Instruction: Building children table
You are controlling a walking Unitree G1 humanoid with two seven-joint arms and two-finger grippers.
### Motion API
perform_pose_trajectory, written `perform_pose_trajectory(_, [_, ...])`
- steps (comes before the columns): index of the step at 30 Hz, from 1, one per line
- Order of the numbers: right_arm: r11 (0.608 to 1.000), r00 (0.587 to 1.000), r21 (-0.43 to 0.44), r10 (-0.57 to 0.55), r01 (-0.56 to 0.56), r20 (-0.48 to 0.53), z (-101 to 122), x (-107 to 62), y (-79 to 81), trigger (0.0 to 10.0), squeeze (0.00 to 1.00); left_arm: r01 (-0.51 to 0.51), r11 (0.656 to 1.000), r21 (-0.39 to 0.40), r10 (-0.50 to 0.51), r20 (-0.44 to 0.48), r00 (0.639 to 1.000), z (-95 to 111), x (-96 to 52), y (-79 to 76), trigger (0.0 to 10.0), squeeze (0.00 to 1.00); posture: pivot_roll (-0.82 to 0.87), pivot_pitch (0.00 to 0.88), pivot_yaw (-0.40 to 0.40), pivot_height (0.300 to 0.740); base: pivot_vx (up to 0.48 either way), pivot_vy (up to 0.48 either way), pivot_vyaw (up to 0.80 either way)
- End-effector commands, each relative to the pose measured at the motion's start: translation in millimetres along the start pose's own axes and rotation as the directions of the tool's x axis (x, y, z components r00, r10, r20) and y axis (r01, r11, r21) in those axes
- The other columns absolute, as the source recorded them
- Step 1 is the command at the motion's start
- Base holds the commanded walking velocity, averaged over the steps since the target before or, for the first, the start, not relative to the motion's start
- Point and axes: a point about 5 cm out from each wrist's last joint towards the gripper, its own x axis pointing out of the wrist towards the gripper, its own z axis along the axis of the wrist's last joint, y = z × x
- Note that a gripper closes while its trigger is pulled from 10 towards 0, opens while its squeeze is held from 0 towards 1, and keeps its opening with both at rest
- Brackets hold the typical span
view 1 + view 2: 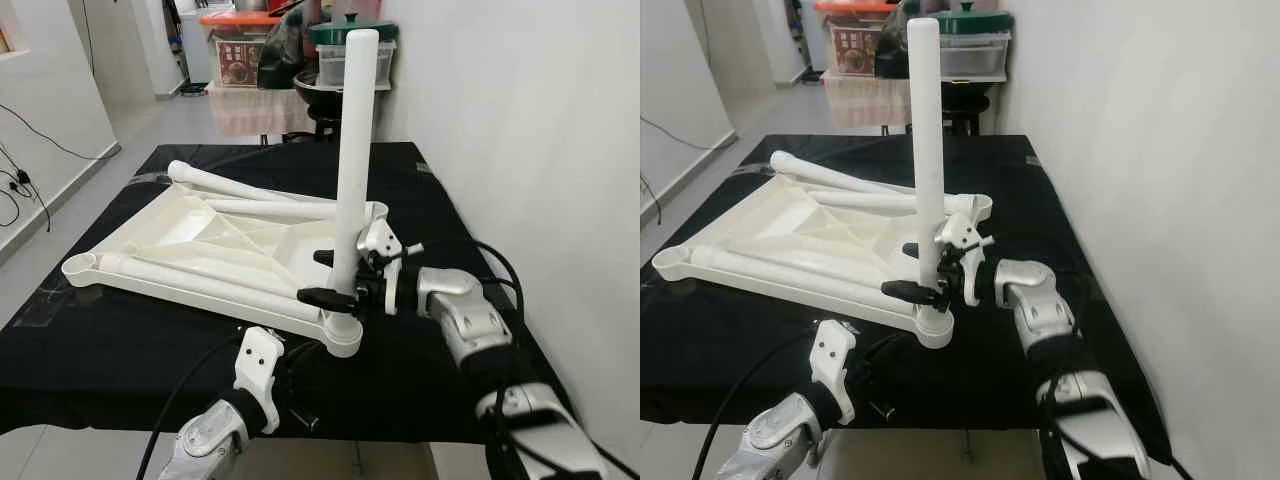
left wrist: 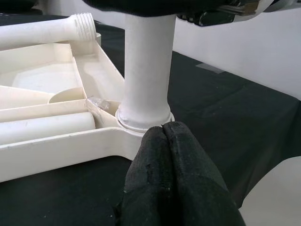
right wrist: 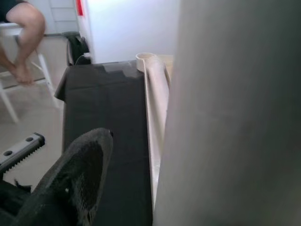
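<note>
The white children's table top (image 1: 180,225) lies upside down on the black cloth. One white leg (image 1: 355,140) stands upright in its near right corner socket (image 1: 342,335). My right gripper (image 1: 335,278) comes in from the right and is open around this leg low down, one black finger in front of it and one behind. In the left wrist view my left gripper (image 2: 164,128) is shut with nothing in it, its tips just before the base of the upright leg. Three more legs (image 1: 205,285) lie flat on the underside of the top.
A white wall runs close along the table's right side. Storage boxes (image 1: 240,45) and a covered stool stand beyond the far edge. Cables hang along the wall at the left. A person's bare legs (image 3: 21,28) on a white chair show in the right wrist view.
</note>
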Motion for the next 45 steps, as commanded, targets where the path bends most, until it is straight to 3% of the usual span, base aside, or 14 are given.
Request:
perform_pose_trajectory(1, [1.0,1.0,0.022,0.007,-0.007,0.004,0.0,3.5,-2.6,0.0,0.0,-0.004,1.0,0.006,0.004,-0.003,1.0,-2.2,-0.9,1.0,10.0,0.0,0.06,0.0,-0.025,0.74,0.0,0.0,0.0])
perform_pose_trajectory(21, [0.963,0.964,0.054,-0.266,0.266,-0.01,-31.9,-10.6,-3.4,0.0,0.0,0.002,1.0,0.007,-0.002,-0.008,1.0,-2.2,-5.4,1.7,10.0,0.0,0.04,0.0,-0.007,0.74,0.0,0.0,0.0])
perform_pose_trajectory(22, [0.771,0.78,0.138,-0.626,0.622,-0.019,-42.2,-12.0,-6.7,0.0,0.0,0.003,1.0,0.008,-0.003,-0.008,1.0,-1.9,-6.7,2.3,10.0,0.0,0.04,0.0,-0.002,0.74,0.0,0.0,0.0])
perform_pose_trajectory(24, [0.771,0.78,0.138,-0.626,0.622,-0.019,-42.2,-12.0,-6.7,0.0,0.0,0.003,1.0,0.008,-0.003,-0.008,1.0,-1.9,-6.7,2.3,10.0,0.0,0.04,0.0,-0.002,0.74,0.0,0.0,0.0])
perform_pose_trajectory(25, [0.648,0.676,0.228,-0.733,0.726,-0.07,-60.7,-3.8,19.6,0.0,0.0,0.004,1.0,0.01,-0.004,-0.011,1.0,-1.4,-7.4,3.1,10.0,0.0,0.05,0.0,0.002,0.74,0.0,0.0,0.0])
perform_pose_trajectory(27, [0.648,0.676,0.228,-0.733,0.726,-0.07,-60.7,-3.8,19.6,0.0,0.0,0.004,1.0,0.01,-0.004,-0.011,1.0,-1.4,-7.4,3.1,10.0,0.0,0.05,0.0,0.002,0.74,0.0,0.0,0.0])
perform_pose_trajectory(28, [0.543,0.587,0.263,-0.799,0.797,-0.132,-74.8,-1.7,38.3,0.0,0.0,0.005,1.0,0.014,-0.005,-0.012,1.0,-1.2,-7.2,3.7,10.0,0.0,0.03,0.0,0.012,0.74,0.0,0.0,0.0])
perform_pose_trajectory(29, [0.507,0.551,0.258,-0.823,0.822,-0.14,-76.2,0.7,44.1,0.0,0.0,0.005,1.0,0.014,-0.005,-0.012,1.0,-1.1,-6.7,5.0,10.0,0.0,0.04,0.0,-0.007,0.74,0.0,0.0,0.0])
perform_pose_trajectory(39, [0.5,0.527,0.216,-0.845,0.839,-0.09,-56.0,3.2,24.3,0.0,0.0,-0.012,0.999,0.032,0.012,-0.005,1.0,-1.8,-3.8,5.8,10.0,0.0,0.04,0.0,-0.014,0.74,0.0,0.0,0.0])
perform_pose_trajectory(40, [0.518,0.543,0.209,-0.835,0.83,-0.087,-49.2,4.2,24.5,10.0,0.59,-0.009,1.0,0.024,0.009,-0.004,1.0,-2.0,-3.7,5.5,10.0,0.0,0.04,0.0,-0.01,0.74,0.0,0.0,0.0])
perform_pose_trajectory(41, [0.518,0.543,0.209,-0.835,0.83,-0.087,-49.2,4.2,24.5,10.0,0.59,-0.009,1.0,0.024,0.009,-0.004,1.0,-2.0,-3.7,5.5,10.0,0.0,0.04,0.0,-0.01,0.74,0.0,0.0,0.0])
perform_pose_trajectory(42, [0.576,0.596,0.211,-0.802,0.79,-0.043,-38.9,5.8,23.5,10.0,1.0,-0.005,1.0,0.017,0.005,-0.003,1.0,-2.2,-3.5,5.2,10.0,0.0,0.03,0.0,-0.007,0.74,0.0,0.0,0.0])
perform_pose_trajectory(44, [0.608,0.625,0.213,-0.78,0.764,-0.014,-32.8,6.6,21.8,10.0,1.0,-0.003,1.0,0.015,0.003,-0.003,1.0,-2.4,-3.4,5.0,10.0,0.0,0.03,0.0,-0.007,0.74,0.0,0.0,0.0])
perform_pose_trajectory(45, [0.701,0.703,0.2,-0.707,0.685,0.071,-17.6,7.4,15.7,10.0,1.0,0.0,1.0,0.013,0.0,-0.004,1.0,-2.6,-2.7,4.5,10.0,0.0,0.03,0.0,-0.007,0.74,0.0,0.0,0.0])
